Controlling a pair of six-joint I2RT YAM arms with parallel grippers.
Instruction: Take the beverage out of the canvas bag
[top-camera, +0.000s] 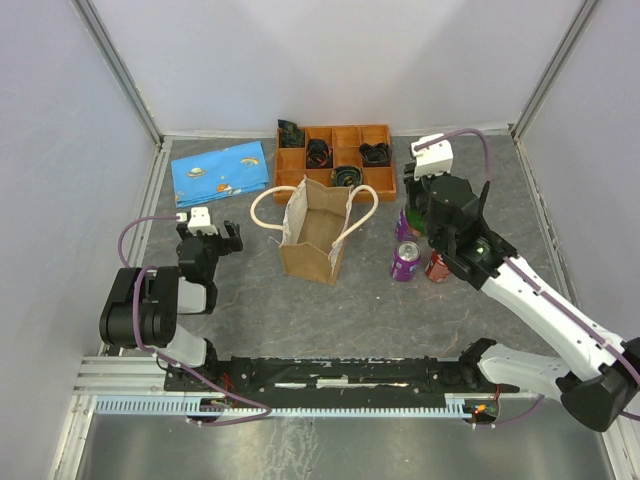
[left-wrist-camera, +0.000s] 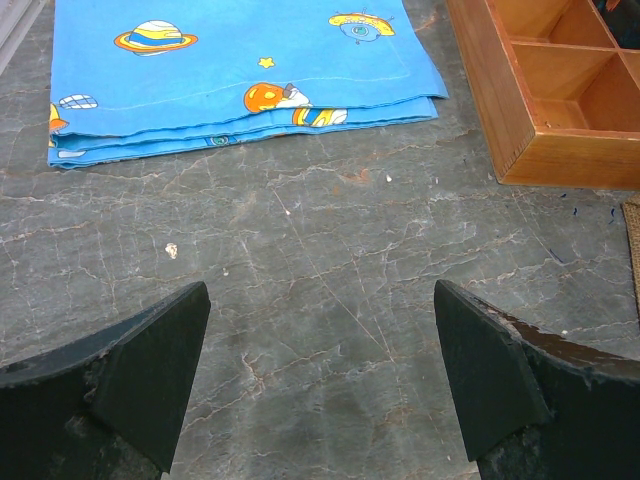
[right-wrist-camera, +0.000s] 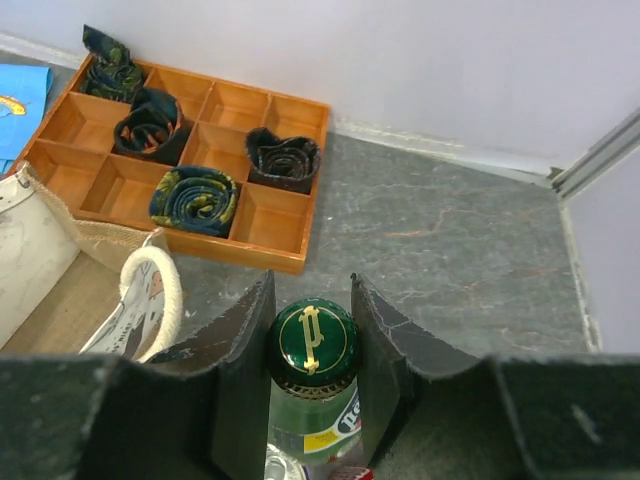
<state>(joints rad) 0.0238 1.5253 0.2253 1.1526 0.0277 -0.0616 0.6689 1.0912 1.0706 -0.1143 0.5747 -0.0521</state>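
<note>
Clamping the cap of the green bottle (right-wrist-camera: 313, 345), our right gripper (right-wrist-camera: 312, 300) holds it upright beside the canvas bag (top-camera: 312, 238), we judge for set-down; left gripper (left-wrist-camera: 320, 305) gapes empty.

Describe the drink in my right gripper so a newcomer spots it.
Right of the tan canvas bag at mid-table are four drinks. The rearmost, held by the right gripper, is a green bottle with a gold-marked green cap; its neighbours are two purple cans and a red can.
</note>
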